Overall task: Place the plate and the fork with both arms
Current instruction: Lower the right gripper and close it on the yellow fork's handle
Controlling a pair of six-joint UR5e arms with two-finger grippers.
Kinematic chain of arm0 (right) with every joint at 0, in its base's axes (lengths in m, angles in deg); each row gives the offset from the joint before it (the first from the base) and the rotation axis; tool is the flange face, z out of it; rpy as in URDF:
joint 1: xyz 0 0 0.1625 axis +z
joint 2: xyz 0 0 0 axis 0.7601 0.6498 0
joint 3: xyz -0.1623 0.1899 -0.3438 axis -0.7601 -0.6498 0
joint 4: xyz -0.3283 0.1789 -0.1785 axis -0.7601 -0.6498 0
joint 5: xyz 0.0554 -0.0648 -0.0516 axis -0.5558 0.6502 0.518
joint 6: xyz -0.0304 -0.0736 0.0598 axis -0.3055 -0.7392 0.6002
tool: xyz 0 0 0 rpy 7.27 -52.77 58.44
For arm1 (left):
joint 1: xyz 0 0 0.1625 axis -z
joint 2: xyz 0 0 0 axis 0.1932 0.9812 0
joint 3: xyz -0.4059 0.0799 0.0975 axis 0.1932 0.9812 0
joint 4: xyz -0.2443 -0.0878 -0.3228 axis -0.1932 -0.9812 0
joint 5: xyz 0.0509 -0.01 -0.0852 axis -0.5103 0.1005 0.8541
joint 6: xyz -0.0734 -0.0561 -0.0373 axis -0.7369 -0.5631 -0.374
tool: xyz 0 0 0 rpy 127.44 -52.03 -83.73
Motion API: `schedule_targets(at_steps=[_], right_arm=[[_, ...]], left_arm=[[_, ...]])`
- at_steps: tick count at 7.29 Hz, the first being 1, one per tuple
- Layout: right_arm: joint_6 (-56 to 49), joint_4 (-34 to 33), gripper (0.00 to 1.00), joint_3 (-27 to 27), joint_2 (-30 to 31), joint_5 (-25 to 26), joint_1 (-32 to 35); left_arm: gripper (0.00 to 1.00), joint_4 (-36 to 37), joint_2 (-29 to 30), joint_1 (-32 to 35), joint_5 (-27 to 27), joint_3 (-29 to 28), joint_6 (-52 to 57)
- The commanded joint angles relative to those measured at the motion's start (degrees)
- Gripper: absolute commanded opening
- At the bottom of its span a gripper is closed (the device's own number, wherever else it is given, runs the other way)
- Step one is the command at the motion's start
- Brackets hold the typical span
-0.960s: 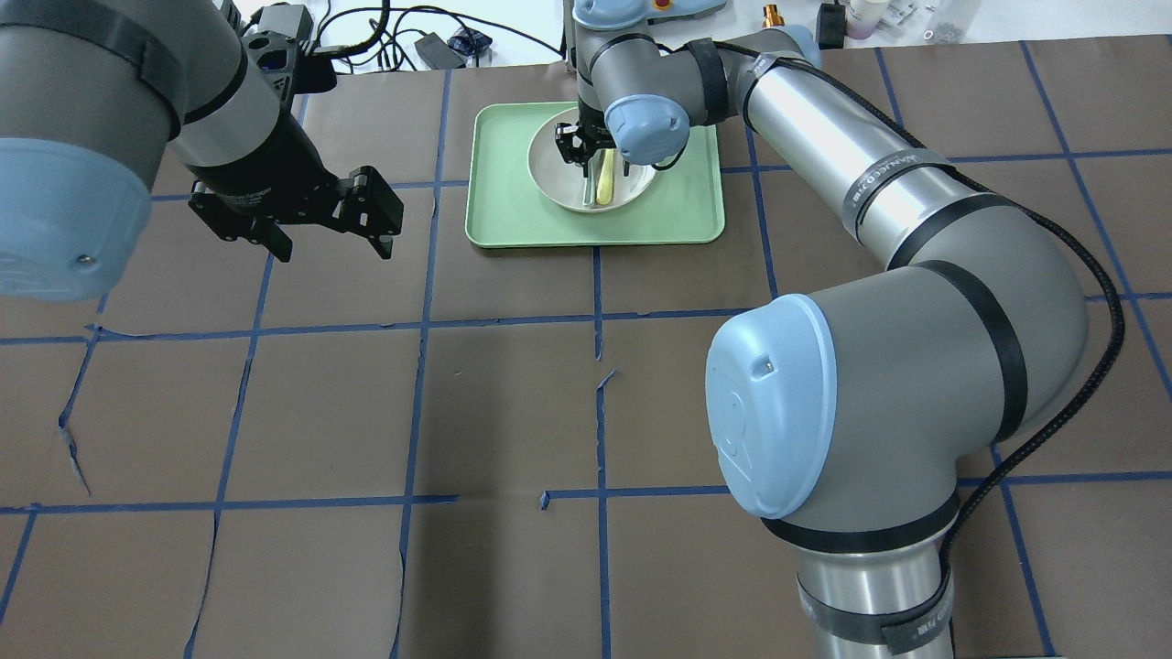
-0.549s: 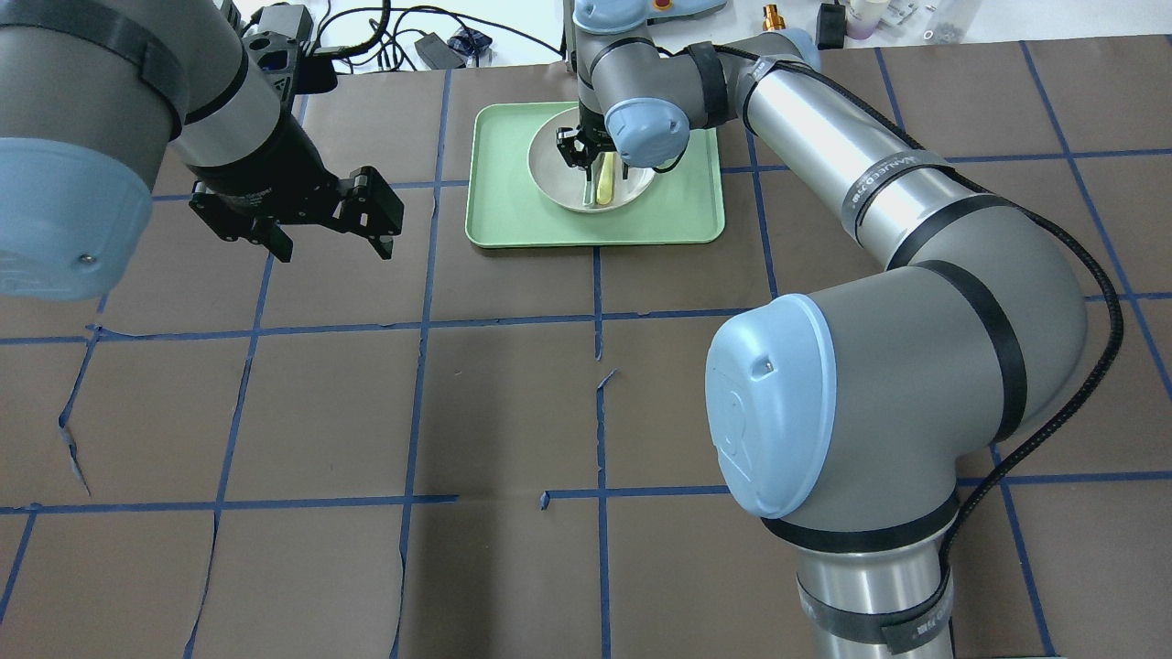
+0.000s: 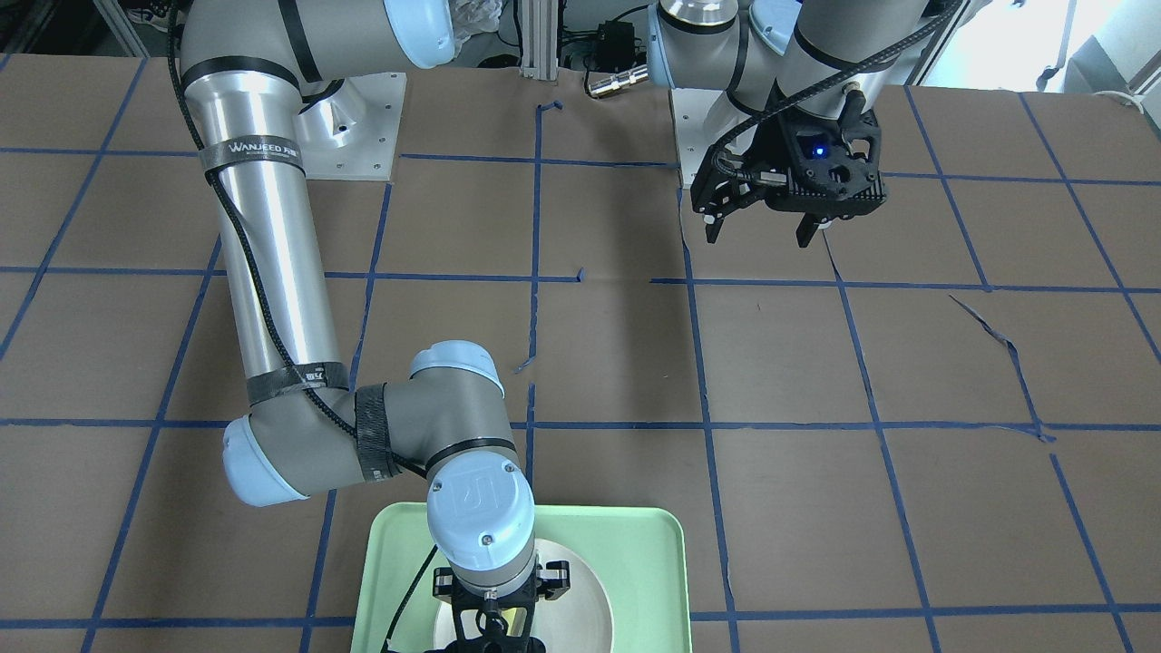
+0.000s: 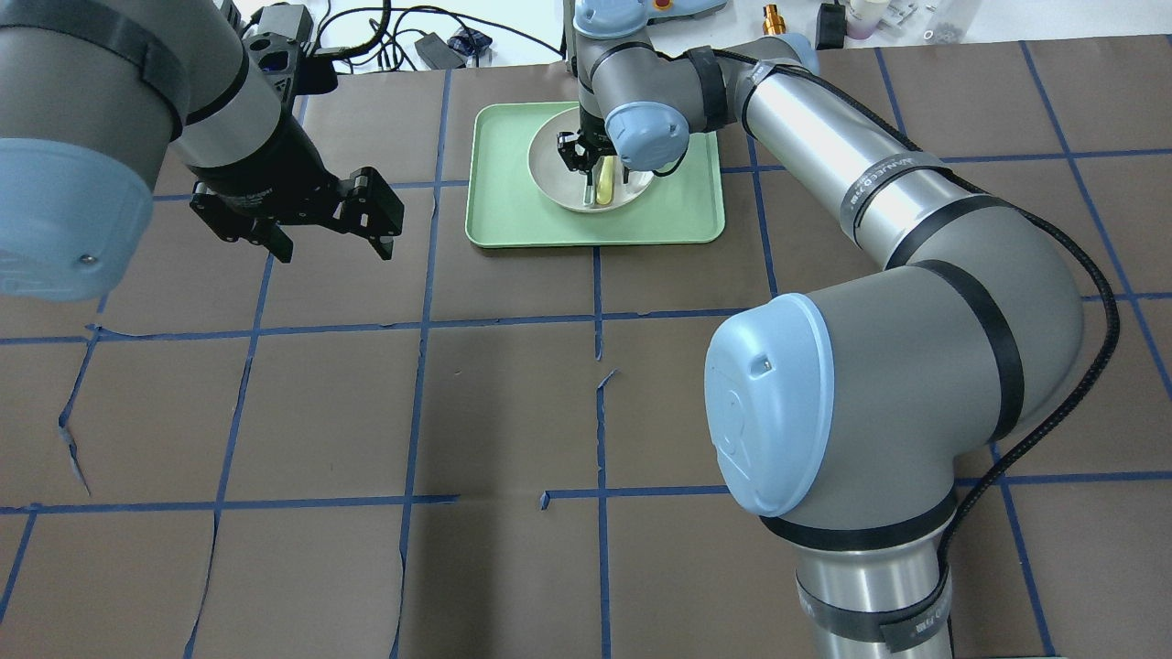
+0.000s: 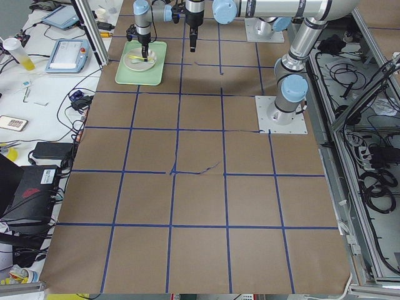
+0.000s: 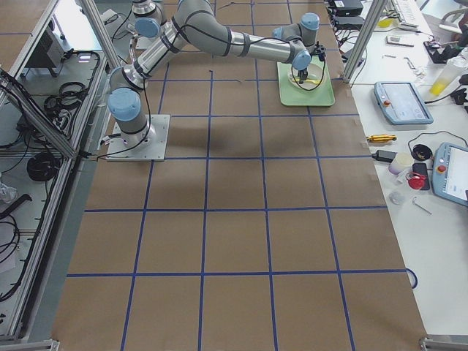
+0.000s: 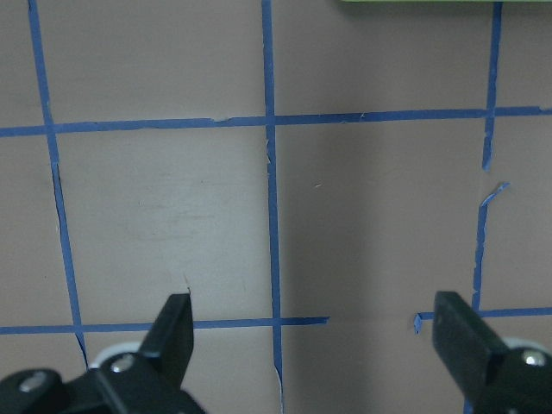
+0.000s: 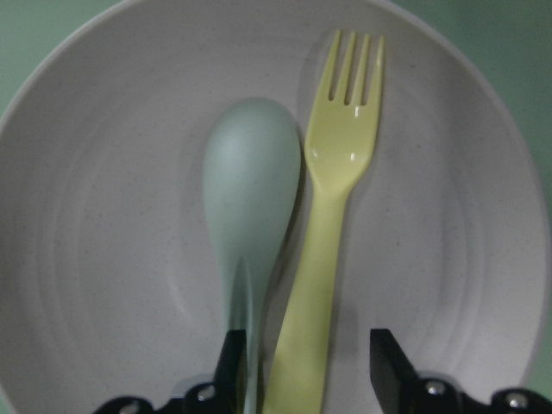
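Observation:
The off-white plate [image 4: 548, 176] sits on the mint-green tray [image 4: 499, 206] at the far middle of the table. In the plate the pale-yellow fork [image 8: 341, 172] lies beside a grey-green spoon [image 8: 254, 172], handles toward my right gripper. My right gripper [image 8: 306, 354] hangs low over the plate, open, with the fork's handle between its fingers; its left finger is over the spoon's handle. In the overhead view this gripper [image 4: 579, 165] hides part of the plate. My left gripper [image 4: 334, 249] is open and empty above bare table, left of the tray.
The tray [image 3: 635, 544] lies near the table's far edge. Cables and small devices [image 4: 439, 46] lie past that edge. The brown paper cover has blue tape lines and small tears [image 4: 73, 448].
My right gripper has sunk slightly closer to the plate over the fork's handle. The left arm has not moved.

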Motion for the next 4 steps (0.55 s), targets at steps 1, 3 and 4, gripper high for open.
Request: schedule_targets(at_steps=[1,3,4], right_arm=[[-0.2,-0.2,0.56,0.2,0.2,0.1,-0.1],[-0.2,-1.7,0.53,1.5,0.2,0.1,-0.1],[-0.2,-2.2,0.53,1.9,0.3,0.1,-0.1]], left_arm=[[1.0,0.0,0.0,0.0,0.0,0.0,0.0],[1.0,0.0,0.2,0.0,0.1,0.0,0.0],[1.0,0.0,0.2,0.0,0.1,0.0,0.0]])
